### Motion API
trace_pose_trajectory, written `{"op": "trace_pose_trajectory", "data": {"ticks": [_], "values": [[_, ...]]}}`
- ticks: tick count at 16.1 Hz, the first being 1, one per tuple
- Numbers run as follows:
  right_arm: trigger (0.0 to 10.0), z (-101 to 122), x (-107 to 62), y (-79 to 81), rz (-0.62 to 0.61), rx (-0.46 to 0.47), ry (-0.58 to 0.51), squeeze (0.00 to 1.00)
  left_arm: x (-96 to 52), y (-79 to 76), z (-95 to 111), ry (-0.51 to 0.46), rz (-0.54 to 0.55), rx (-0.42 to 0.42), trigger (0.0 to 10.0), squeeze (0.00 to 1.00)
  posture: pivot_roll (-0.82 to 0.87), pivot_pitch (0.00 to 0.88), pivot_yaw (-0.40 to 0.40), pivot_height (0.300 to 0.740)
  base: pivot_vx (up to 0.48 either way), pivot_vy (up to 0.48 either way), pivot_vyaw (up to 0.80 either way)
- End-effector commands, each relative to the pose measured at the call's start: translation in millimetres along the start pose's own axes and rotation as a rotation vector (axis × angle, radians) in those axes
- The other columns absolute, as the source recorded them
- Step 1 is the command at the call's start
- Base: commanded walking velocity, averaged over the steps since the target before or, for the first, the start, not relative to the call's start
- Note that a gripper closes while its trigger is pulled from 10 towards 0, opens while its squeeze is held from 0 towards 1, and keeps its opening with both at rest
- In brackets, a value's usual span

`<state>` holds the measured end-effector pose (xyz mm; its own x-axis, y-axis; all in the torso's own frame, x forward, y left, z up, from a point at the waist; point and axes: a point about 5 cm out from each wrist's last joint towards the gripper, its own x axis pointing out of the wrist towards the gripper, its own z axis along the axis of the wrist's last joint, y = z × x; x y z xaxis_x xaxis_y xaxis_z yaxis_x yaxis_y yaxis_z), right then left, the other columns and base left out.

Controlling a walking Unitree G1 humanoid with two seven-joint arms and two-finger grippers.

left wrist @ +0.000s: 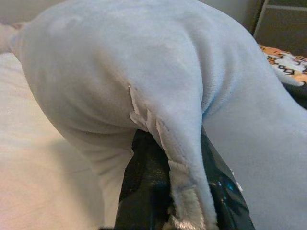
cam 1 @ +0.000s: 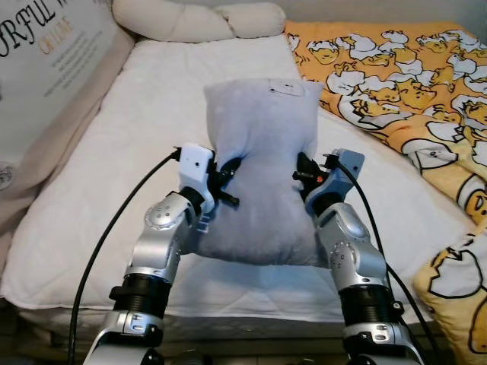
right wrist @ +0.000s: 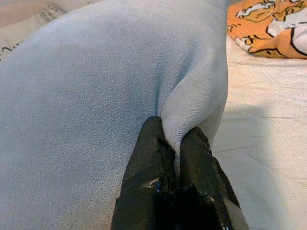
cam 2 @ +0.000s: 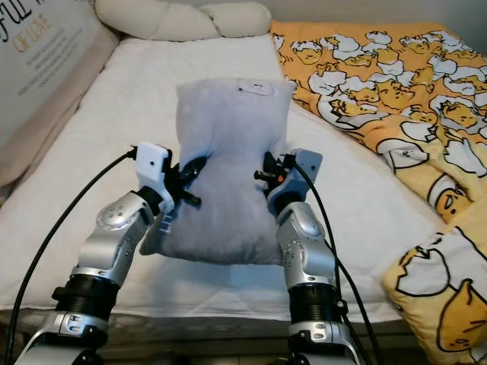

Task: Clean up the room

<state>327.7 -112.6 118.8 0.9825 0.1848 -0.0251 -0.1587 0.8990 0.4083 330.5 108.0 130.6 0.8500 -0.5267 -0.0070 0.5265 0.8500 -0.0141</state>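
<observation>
Pale blue-grey plush pillow (cam 1: 262, 167) held up over the white bed (cam 1: 144, 114), pinched at both side edges. Left gripper (cam 1: 227, 176) clamped on the pillow's left seam, fabric fold squeezed between the black fingers (left wrist: 148, 191). Right gripper (cam 1: 302, 173) clamped on the right edge, a ridge of plush nipped between its fingers (right wrist: 151, 158).

Around it:
- Cream bolster cushion (cam 1: 198, 21) lying across the head of the bed, well apart from the pillow.
- Orange duvet (cam 1: 403, 84) printed with white-and-yellow egg cartoons, bunched along the robot's right side, near the right arm but not touching the pillow.
- Lettered cushion (cam 1: 46, 61) propped against the left edge of the bed.

Textures: pillow soft, short-pile, roughly rectangular, small white label (cam 1: 287, 90) near the top. Bed cover quilted, matte. Black cables running along both silver arms.
</observation>
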Motion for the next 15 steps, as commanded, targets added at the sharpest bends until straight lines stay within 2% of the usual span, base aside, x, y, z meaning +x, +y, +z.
{"op": "trace_pose_trajectory", "data": {"ticks": [1,6,9,13,15], "values": [[10.0,5.6,1.1,8.9,0.021,-0.003,-0.025,0.0,-1.9,5.1,8.4,-0.024,0.028,0.028,10.0,0.0,-0.05,0.0,0.004,0.74,0.0,0.33,0.0],[10.0,5.3,1.4,10.8,0.021,0.006,-0.018,0.0,-2.0,5.5,9.2,-0.013,0.042,0.046,10.0,0.0,-0.04,0.0,-0.002,0.74,0.0,0.349,0.0],[10.0,4.9,0.9,10.6,0.007,0.021,-0.015,0.0,-2.0,2.3,10.8,-0.009,0.019,0.059,10.0,0.0,-0.04,0.0,0.002,0.74,0.0,0.354,-0.67],[10.0,5.2,2.1,9.2,0.004,0.038,-0.017,0.0,0.8,1.0,10.4,0.0,0.012,0.066,10.0,0.0,-0.04,0.0,0.006,0.74,0.0,0.352,0.0],[10.0,8.4,1.5,5.3,-0.008,0.081,-0.05,0.0,1.6,0.2,10.7,0.001,0.007,0.069,10.0,0.0,-0.04,0.0,0.001,0.74,0.0,0.352,0.0]]}}
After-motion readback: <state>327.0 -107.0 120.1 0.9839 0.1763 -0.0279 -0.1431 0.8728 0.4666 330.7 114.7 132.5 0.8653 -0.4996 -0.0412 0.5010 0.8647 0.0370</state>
